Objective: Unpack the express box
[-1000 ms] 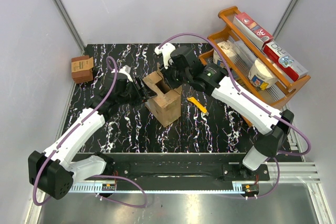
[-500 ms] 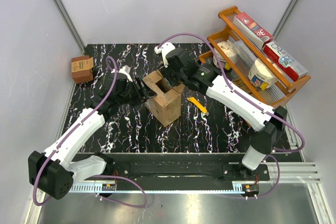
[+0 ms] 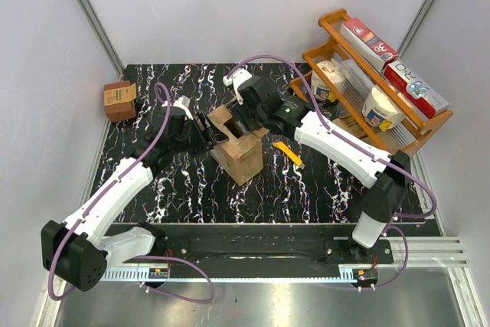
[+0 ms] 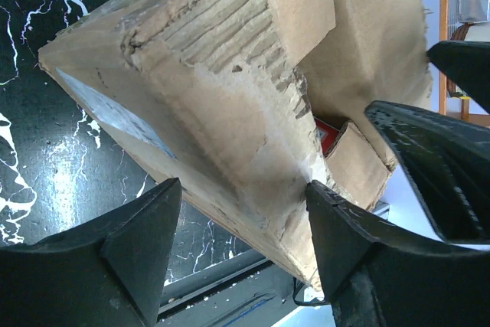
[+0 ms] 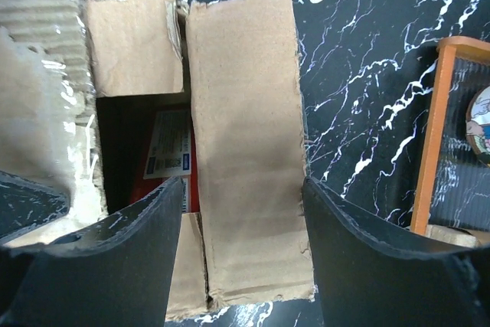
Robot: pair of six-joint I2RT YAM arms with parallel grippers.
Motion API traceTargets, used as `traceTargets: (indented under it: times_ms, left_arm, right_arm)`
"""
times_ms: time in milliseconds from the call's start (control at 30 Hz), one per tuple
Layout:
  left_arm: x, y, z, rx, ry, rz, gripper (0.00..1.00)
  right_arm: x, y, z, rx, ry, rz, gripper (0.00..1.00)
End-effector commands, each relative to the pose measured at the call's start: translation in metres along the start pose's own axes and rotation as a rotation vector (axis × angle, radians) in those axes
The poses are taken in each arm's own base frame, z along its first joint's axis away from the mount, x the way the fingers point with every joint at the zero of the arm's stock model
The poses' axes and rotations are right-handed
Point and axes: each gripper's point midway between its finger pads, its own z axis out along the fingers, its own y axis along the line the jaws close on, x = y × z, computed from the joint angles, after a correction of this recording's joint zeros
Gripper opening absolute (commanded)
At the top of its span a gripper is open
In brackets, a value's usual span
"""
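The express box (image 3: 243, 152) stands in the middle of the black marble table (image 3: 191, 189) with its flaps open. My left gripper (image 3: 208, 132) is at its left side. In the left wrist view this gripper (image 4: 241, 189) is open, and its fingers straddle a torn corner of the box (image 4: 230, 112). My right gripper (image 3: 243, 116) hangs over the box's open top. In the right wrist view it (image 5: 243, 189) is open above a folded-out flap (image 5: 245, 112). A red item with a white label (image 5: 164, 155) lies inside the box.
A yellow and black knife-like tool (image 3: 289, 152) lies just right of the box. A small darker-brown box (image 3: 120, 99) sits at the table's far left edge. An orange rack (image 3: 348, 27) with cartons and a tub stands at the back right; it also shows in the right wrist view (image 5: 448, 135).
My right gripper has come lower over the box's open top. The left arm and the box have not moved.
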Motion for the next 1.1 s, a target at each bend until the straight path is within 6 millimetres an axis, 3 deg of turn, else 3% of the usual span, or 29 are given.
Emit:
traceTargets:
  times_ms: [0, 333, 600, 800, 1067]
  left_arm:
    - [-0.006, -0.001, -0.003, -0.002, -0.020, 0.013, 0.70]
    - [-0.006, -0.002, -0.002, -0.001, -0.016, 0.026, 0.71]
    - [-0.011, -0.009, 0.000, 0.012, -0.010, 0.051, 0.79]
    - [-0.024, -0.015, -0.003, -0.004, -0.041, 0.080, 0.89]
    - [-0.044, -0.013, 0.002, -0.104, -0.085, 0.089, 0.93]
  right_arm:
    - [0.017, 0.023, 0.015, -0.098, 0.048, -0.014, 0.68]
    - [0.037, 0.032, 0.028, -0.131, 0.114, -0.030, 0.63]
    - [0.031, 0.035, 0.023, -0.146, 0.101, 0.007, 0.25]
    - [0.021, 0.025, 0.010, -0.032, 0.056, 0.142, 0.01]
    - [0.027, 0.031, 0.004, 0.032, 0.020, 0.308, 0.00]
